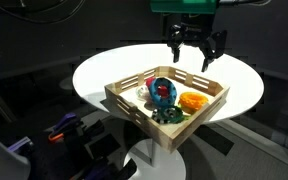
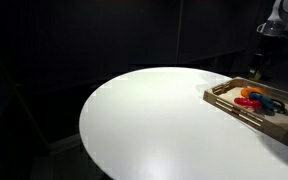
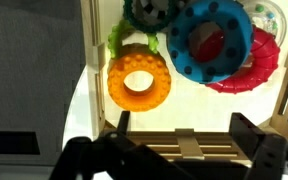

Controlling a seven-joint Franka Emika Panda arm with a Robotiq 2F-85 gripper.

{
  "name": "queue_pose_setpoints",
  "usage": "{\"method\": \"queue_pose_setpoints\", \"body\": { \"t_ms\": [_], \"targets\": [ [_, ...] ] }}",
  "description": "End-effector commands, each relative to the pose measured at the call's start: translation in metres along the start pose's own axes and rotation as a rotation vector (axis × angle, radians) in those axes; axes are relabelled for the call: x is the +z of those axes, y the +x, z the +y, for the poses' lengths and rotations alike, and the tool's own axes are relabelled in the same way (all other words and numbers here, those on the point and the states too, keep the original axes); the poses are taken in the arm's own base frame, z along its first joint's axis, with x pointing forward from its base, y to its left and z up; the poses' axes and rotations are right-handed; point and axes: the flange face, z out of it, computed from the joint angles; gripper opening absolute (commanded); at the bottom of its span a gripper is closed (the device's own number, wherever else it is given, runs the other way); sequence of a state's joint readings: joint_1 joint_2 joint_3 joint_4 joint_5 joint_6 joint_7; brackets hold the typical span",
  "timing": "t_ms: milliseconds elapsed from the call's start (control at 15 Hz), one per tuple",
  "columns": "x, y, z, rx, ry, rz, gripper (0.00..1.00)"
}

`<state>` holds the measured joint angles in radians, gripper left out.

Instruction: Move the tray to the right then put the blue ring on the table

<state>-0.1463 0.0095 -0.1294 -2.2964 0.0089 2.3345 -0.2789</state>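
Observation:
The light-wood slatted tray sits on the round white table; in an exterior view it is near the table's edge. The blue ring lies in it on a pink-red ring, next to the yellow-orange ring and a green beaded ring. In the wrist view the blue ring is at the top and the yellow-orange ring below it to the left. My gripper is open and empty, just above the tray's far wall, which lies between my fingers.
The table stands on a white pedestal. A blue and purple object lies off the table, low and to the side. The surroundings are dark. A wide stretch of bare tabletop lies beside the tray.

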Motion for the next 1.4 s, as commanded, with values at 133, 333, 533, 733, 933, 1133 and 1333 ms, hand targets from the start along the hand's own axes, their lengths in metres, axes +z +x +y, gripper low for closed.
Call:
{"method": "queue_pose_setpoints", "body": {
  "t_ms": [133, 333, 533, 733, 933, 1133, 1333],
  "targets": [
    [0.003, 0.0, 0.001, 0.002, 0.001, -0.007, 1.0],
    [0.004, 0.0, 0.001, 0.003, 0.001, -0.008, 1.0],
    [0.006, 0.0, -0.008, -0.021, 0.002, -0.006, 1.0],
    [0.011, 0.0, -0.019, -0.039, 0.018, -0.017, 1.0],
    [0.016, -0.003, -0.03, -0.056, 0.031, -0.033, 1.0],
    [0.025, -0.008, -0.039, -0.064, 0.057, -0.064, 1.0],
    [0.031, -0.016, -0.046, -0.065, 0.08, -0.098, 1.0]
  ]
}}
